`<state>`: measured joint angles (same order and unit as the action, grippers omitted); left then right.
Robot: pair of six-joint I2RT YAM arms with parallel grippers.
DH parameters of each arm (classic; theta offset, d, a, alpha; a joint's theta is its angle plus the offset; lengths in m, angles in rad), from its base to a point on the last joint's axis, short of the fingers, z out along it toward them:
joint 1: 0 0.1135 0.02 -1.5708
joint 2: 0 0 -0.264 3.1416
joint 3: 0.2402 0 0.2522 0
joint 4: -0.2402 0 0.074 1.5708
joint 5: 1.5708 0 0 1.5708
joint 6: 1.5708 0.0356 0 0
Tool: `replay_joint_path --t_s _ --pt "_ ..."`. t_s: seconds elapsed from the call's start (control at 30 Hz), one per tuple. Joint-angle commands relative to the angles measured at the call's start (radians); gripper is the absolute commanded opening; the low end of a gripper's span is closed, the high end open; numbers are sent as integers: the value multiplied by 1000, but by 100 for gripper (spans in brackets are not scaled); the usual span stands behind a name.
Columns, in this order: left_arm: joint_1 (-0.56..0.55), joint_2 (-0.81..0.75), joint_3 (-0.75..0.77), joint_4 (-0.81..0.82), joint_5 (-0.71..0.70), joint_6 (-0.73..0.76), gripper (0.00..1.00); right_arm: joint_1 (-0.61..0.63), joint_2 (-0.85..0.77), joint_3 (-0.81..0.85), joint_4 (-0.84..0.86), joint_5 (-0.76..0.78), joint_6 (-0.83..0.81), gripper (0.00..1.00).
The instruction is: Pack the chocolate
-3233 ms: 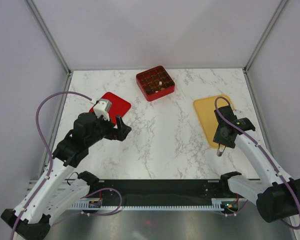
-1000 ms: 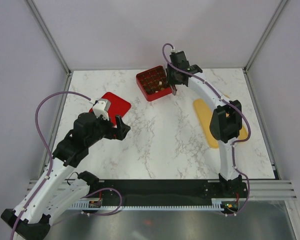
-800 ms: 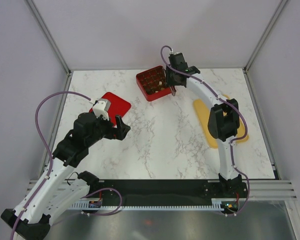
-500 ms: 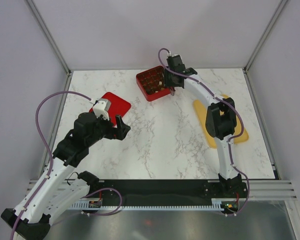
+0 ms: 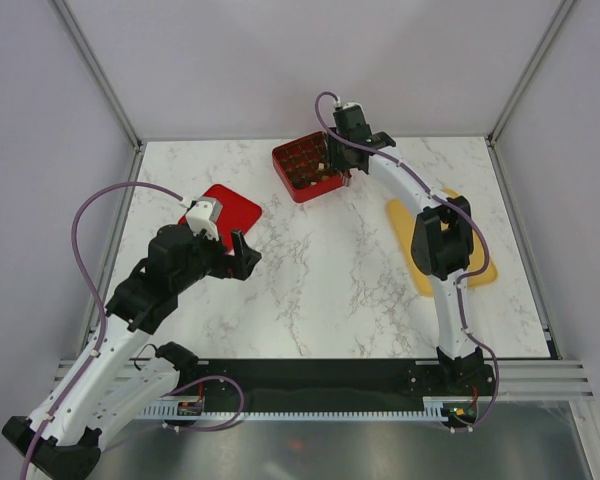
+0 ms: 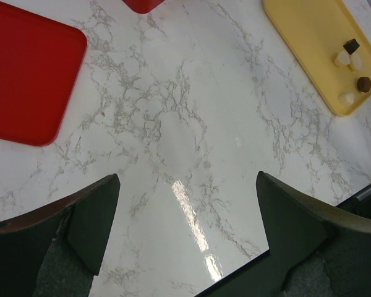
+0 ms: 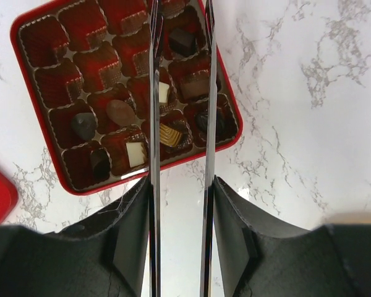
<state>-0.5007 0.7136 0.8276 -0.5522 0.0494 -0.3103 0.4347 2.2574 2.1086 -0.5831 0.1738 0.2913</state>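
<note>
Hovering over the box (image 7: 55,80), our right gripper (image 5: 340,172) showed a narrow gap; whether it held anything, we couldn't tell. Our left gripper (image 6: 187,179) gaped wide, empty. Chocolates (image 7: 120,112) lay in several cells — more on the tray (image 6: 309,43).

Your right arm stretches toward 12 o'clock, right gripper (image 7: 180,25) narrowly parted; your left gripper (image 6: 187,180) hovers at 9 o'clock, jaws wide.

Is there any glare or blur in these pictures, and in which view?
Left wrist view: bright glare streaks on the table between the left fingers, which look dark and a little soft. Right wrist view: the box is sharp, the right fingers gleam along their thin edges. Top view: even light, only soft shadows.
</note>
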Motion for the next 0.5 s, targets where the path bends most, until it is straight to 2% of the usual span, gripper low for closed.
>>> replay_joint_path --t_s 0.0,0.1,0.23,0.47 --pt "2 -5 13 8 -20 37 100 2 -154 16 26 38 -21 50" --pt "4 -8 11 9 -10 37 100 1 -275 -79 0 91 -6 50" --pt "4 -11 11 8 -3 37 100 -8 -455 -292 -72 151 35 49" --pt "4 -16 11 8 9 37 100 -50 -784 -640 -262 156 161 50"
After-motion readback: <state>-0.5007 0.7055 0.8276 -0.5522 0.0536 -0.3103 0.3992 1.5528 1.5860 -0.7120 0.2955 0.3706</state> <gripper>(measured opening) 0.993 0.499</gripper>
